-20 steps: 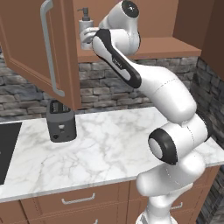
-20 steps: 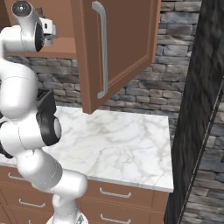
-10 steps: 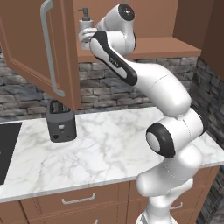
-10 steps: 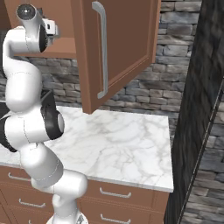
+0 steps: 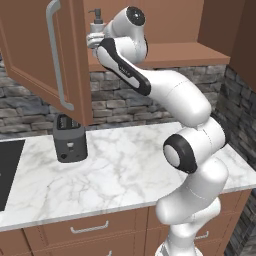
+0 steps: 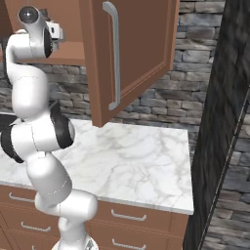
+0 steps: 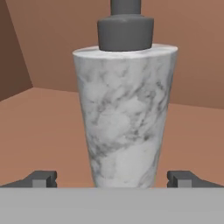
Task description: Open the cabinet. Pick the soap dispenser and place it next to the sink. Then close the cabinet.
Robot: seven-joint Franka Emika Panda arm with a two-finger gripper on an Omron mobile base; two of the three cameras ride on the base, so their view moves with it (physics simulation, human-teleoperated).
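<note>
Fingers (image 7: 118, 179) spread wide, one tip on each side of the soap dispenser (image 7: 124, 113), both about halfway up its body. Neither tip touches the bottle in the hand view; a small gap shows on both sides. Nothing pinched.

Soap dispenser stands upright on the cabinet (image 5: 165, 52) shelf, centred between the fingertips and just ahead of them. The body looks like grey-white marble, wider at the top and narrowing toward the base, with a dark pump collar and stem above. In the left base view the pump top (image 5: 96, 17) pokes up just above the hand, inside the open cabinet.

Both cabinet doors are swung open: the left door (image 5: 45, 55) with its long silver bar handle (image 5: 55, 57) hangs out to the left of the fingers, the right door (image 6: 132, 53) is out to the right in the right base view.

Arm reaches up from the base to shelf height, with the hand level at the shelf.

Well below the fingers, on the marble bench (image 5: 115, 175), sits a dark toaster (image 5: 70, 140), under the left door. Dark cooktop edge (image 5: 7, 170) at the bench's far left.
</note>
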